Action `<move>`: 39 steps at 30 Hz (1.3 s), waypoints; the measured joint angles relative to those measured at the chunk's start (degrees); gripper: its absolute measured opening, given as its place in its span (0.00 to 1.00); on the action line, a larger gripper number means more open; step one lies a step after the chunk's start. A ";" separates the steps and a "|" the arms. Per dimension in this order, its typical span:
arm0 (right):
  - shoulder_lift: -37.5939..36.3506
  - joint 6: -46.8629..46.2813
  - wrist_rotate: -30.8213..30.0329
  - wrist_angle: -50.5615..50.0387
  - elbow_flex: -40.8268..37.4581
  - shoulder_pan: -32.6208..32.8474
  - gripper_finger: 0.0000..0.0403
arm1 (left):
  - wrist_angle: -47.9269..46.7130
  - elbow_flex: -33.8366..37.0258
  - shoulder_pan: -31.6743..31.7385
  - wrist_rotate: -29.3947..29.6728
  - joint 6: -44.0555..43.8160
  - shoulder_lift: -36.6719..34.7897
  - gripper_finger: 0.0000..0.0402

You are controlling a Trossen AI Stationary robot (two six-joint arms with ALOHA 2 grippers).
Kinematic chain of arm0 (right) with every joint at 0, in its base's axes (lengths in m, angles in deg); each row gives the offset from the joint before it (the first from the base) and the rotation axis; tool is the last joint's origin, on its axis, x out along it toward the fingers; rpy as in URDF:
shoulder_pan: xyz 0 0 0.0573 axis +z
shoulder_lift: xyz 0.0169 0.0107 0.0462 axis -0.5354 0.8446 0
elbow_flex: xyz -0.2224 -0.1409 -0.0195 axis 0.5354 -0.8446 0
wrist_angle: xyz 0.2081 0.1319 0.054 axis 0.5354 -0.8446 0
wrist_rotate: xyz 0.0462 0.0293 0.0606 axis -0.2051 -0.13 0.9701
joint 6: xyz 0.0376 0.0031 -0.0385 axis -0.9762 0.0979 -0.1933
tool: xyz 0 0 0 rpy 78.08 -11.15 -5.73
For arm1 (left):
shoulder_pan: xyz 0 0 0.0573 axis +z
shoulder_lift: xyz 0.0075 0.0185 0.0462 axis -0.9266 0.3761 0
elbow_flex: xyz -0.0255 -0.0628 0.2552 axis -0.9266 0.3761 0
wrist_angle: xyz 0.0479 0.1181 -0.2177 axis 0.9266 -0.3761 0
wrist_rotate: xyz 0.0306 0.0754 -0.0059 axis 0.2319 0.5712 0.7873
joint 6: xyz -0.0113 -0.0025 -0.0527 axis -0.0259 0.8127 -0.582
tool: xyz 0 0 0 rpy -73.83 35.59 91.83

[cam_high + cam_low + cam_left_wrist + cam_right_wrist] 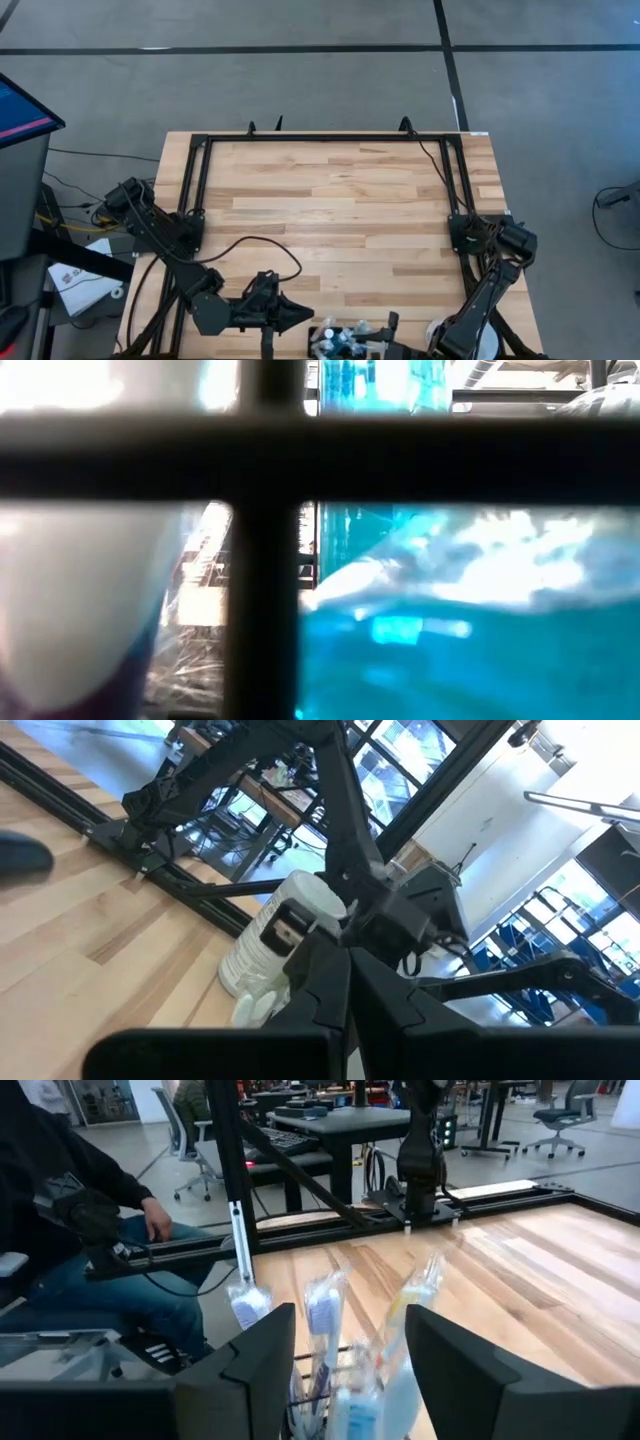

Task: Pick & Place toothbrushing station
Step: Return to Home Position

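The station (305, 1405) sits at the middle of the surface's (330, 200) near edge, with wrapped toothbrushes (322, 1310) standing upright in it. The right gripper (350, 1325) hovers just above them, its fingers half open and grasping nothing. Just beside the station, toward the left edge, the left gripper (298, 315) points at it, fingers clenched together and empty. A white tub (280, 935) stands by the near right corner. Beyond the surface sits a person (60, 1200).

The table (330, 210) lies open across its middle; the toothbrushing station (345, 342) stands at its near edge.
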 joint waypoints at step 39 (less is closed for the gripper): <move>-28.83 -5.49 22.41 -43.43 -0.39 -7.61 0.00 | 1.11 0.00 7.03 -2.58 7.85 0.00 0.01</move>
